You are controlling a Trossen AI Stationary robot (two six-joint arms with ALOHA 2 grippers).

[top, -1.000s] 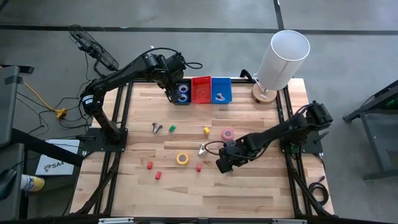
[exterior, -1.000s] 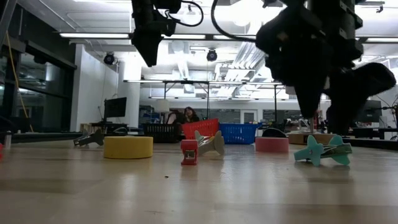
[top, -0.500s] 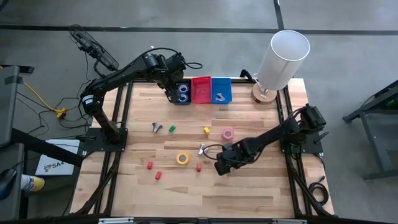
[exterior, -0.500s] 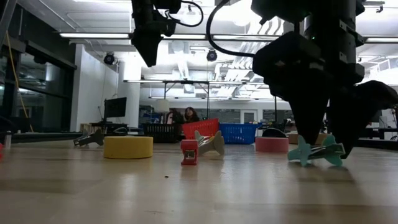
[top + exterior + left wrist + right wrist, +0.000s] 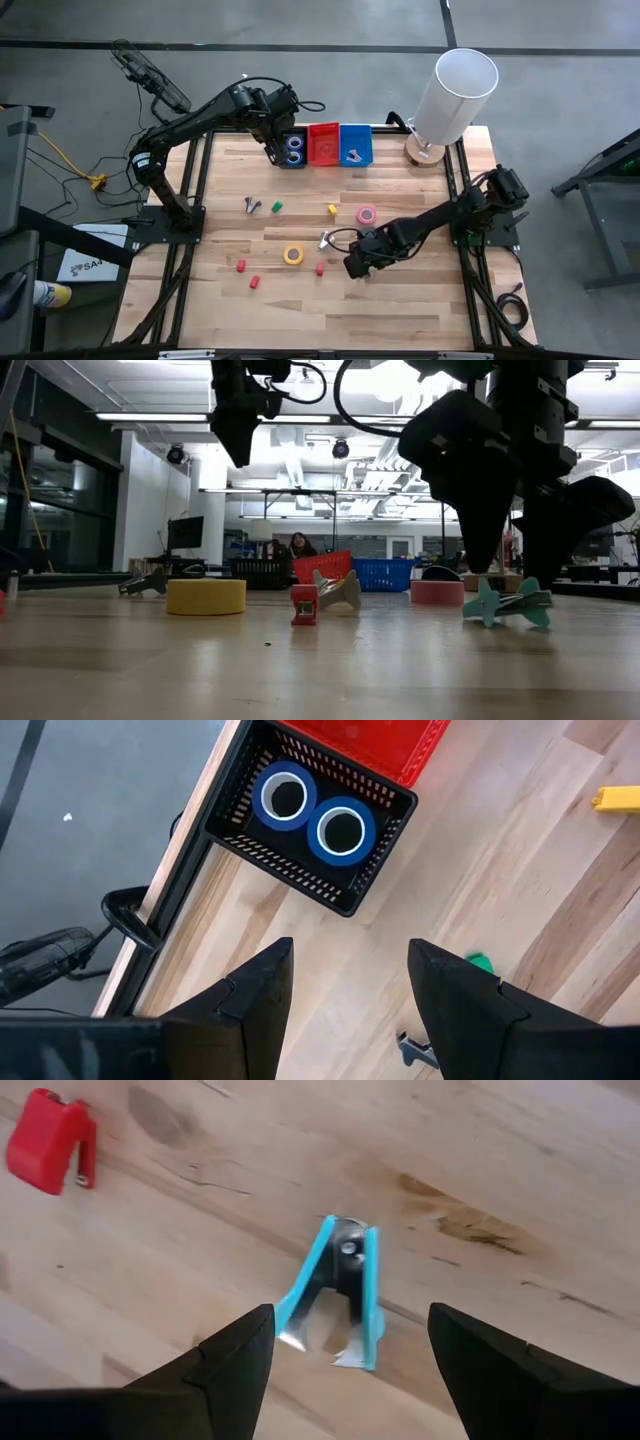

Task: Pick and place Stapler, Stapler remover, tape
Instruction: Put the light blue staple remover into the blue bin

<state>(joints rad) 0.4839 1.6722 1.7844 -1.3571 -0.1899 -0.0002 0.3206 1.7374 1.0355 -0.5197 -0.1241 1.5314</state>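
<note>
Low in the right-centre of the high view, the right gripper (image 5: pixel 345 1355) hovers with fingers spread over the teal staple remover (image 5: pixel 340 1290) lying on the table (image 5: pixel 520 1170); light, stiff and slick plastic, probably best pinched across its two flat wings

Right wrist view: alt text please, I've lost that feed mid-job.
The open right gripper hangs over a light-blue staple remover lying on the wooden table, which sits between its two dark fingers. A small red stapler lies apart, off to one side.
</note>
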